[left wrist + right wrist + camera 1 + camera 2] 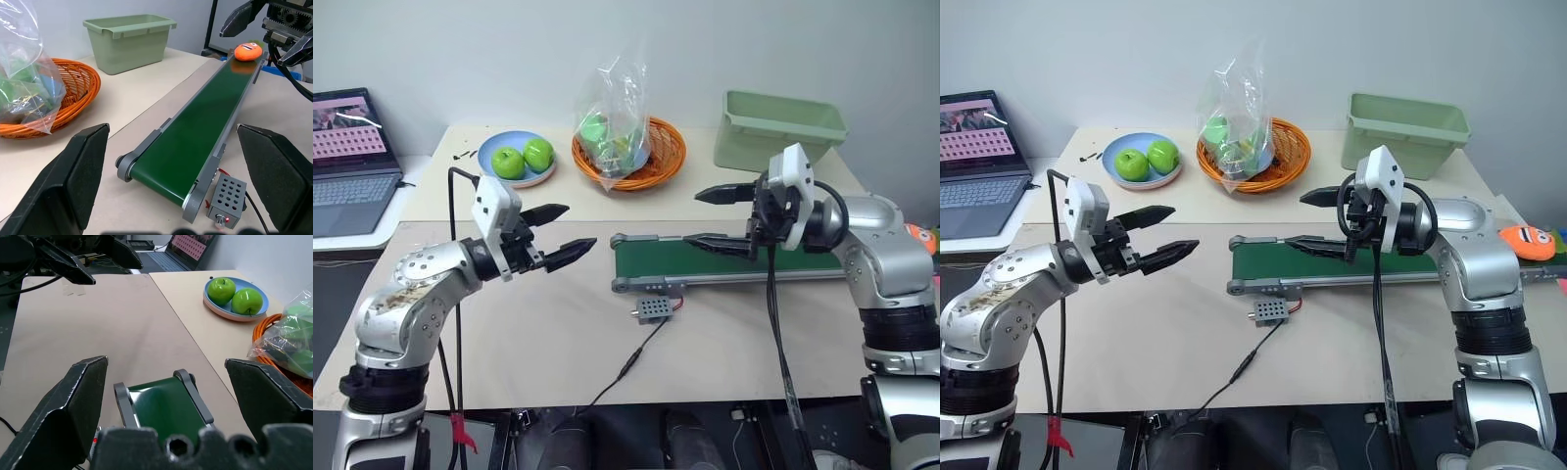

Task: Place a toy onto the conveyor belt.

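Both claws stand wide open and empty, as we see them: the left gripper hangs over the bare beige table, its two black fingers pointing toward the near end of the conveyor belt, and the right gripper is held above the belt with its fingers pointing toward the left one, one finger higher than the other. We find the toy at the far right, beside the right arm's elbow; in the left wrist view it appears to sit at or just past the belt's far end, though we cannot tell whether it touches the belt. A small grey control box lies just beside the belt's frame with a black cable running off it. Behind the belt are a blue plate with two green apples, an orange basket holding a clear plastic bag, and a pale green bin. A laptop sits off to the left.
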Controlling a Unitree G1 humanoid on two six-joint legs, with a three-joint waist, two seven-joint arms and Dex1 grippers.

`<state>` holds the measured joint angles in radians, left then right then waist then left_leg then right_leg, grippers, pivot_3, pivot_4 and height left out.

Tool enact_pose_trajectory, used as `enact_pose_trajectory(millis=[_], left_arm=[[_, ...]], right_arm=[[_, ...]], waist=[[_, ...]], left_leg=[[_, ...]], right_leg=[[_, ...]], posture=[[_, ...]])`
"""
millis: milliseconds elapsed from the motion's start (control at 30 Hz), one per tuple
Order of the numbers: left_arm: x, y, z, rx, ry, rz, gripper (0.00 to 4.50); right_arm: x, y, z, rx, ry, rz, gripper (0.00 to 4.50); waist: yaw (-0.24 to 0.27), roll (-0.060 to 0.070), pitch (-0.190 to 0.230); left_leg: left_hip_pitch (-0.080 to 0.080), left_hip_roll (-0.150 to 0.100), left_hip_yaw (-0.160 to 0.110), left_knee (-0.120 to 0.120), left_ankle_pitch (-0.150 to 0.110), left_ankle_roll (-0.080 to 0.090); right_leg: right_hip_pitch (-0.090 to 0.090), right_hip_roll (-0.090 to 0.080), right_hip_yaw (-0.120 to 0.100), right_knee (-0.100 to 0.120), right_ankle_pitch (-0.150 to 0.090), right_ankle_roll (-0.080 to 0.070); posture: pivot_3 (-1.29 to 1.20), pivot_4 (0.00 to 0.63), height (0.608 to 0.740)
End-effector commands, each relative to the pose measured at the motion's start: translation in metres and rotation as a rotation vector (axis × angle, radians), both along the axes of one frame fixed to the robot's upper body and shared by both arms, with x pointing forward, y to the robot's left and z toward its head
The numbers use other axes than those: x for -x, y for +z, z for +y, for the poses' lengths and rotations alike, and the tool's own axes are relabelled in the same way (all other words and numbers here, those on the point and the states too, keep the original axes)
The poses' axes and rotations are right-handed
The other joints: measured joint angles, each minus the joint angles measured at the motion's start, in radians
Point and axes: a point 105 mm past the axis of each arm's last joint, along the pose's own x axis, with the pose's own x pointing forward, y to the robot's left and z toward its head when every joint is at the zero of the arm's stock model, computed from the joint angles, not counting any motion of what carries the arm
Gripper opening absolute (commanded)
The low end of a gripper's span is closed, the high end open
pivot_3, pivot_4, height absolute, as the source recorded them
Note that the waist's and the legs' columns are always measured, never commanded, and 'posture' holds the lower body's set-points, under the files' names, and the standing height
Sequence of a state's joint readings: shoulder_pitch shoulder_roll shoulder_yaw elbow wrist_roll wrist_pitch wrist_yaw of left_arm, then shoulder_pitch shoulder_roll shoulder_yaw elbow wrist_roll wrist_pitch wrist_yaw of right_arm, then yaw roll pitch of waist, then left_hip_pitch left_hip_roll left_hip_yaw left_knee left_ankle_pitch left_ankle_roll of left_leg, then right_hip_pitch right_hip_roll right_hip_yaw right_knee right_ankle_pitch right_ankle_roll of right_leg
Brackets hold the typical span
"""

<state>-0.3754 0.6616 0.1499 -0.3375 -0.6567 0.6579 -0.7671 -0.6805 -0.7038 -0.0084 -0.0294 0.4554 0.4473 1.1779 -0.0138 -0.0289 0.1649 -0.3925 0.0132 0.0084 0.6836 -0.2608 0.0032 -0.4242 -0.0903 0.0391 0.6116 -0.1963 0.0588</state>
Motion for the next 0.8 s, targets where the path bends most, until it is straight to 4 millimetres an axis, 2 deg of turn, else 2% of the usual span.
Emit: enact_pose_trajectory(millis=[33,467,800], left_arm=[[0.0050,0.0115,-0.0003,0.004,-0.010,-0.043,4.44],[0.0004,0.0102,-0.0024,0.026,0.004,-0.035,4.44],[-0.0035,0.0080,0.0034,-0.007,0.016,-0.024,4.44]], right_arm=[[0.0032,0.0106,0.0009,-0.018,0.018,-0.042,4.50],[0.0022,0.0117,-0.0012,-0.016,0.012,-0.046,4.50],[0.0018,0.0105,-0.0021,-0.014,0.006,-0.040,4.50]], waist=[[0.000,0.000,0.000],[0.000,0.000,0.000],[0.000,0.000,0.000]], left_leg=[[0.000,0.000,0.000,0.000,0.000,0.000],[0.000,0.000,0.000,0.000,0.000,0.000],[0.000,0.000,0.000,0.000,0.000,0.000]], right_leg=[[0.000,0.000,0.000,0.000,0.000,0.000],[0.000,0.000,0.000,0.000,0.000,0.000],[0.000,0.000,0.000,0.000,0.000,0.000]], posture=[[0.00,0.150,0.740],[0.00,0.150,0.740],[0.00,0.150,0.740]])
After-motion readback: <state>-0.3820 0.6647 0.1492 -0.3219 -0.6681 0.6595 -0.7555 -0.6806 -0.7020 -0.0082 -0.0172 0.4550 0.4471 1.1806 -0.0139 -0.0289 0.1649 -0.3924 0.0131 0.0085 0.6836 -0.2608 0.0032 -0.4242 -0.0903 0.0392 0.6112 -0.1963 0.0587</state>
